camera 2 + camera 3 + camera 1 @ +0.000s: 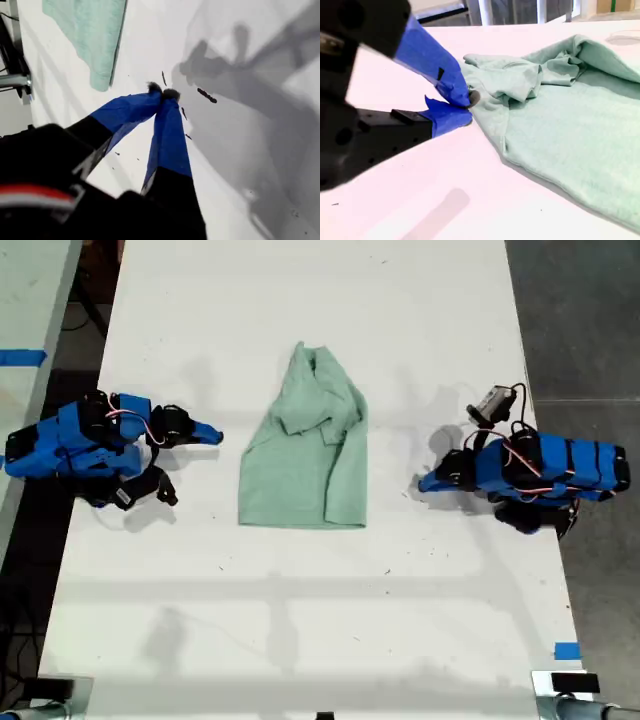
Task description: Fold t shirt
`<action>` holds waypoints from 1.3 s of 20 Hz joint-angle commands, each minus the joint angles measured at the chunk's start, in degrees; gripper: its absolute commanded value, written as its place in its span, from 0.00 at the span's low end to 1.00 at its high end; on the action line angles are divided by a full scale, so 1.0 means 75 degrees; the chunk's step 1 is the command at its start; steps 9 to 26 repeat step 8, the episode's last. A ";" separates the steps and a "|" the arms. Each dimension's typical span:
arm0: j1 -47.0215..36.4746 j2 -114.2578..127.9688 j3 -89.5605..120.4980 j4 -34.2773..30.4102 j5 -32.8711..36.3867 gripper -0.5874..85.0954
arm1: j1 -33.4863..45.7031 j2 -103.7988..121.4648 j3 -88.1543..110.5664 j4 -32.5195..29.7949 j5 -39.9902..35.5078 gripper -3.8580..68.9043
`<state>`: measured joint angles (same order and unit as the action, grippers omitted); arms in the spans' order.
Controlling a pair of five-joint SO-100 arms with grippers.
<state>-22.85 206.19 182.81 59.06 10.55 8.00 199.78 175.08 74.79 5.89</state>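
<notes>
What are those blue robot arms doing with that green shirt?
Nothing is being held right now. The t shirt lies partly folded in the middle of the white table, bunched up at its narrow end. My first gripper is shut, tips down by the table, apart from the shirt. My second gripper looks shut too, close to the shirt's bunched edge but holding nothing. The fold is not finished.

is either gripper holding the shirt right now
No, in the exterior view the t shirt lies flat on the table with both arms parked clear of it on either side.
</notes>
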 commanded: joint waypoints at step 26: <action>0.0023 0.0059 0.0059 -0.0105 -0.0117 0.01 | -0.0059 0.0129 0.0445 0.0047 0.0129 0.07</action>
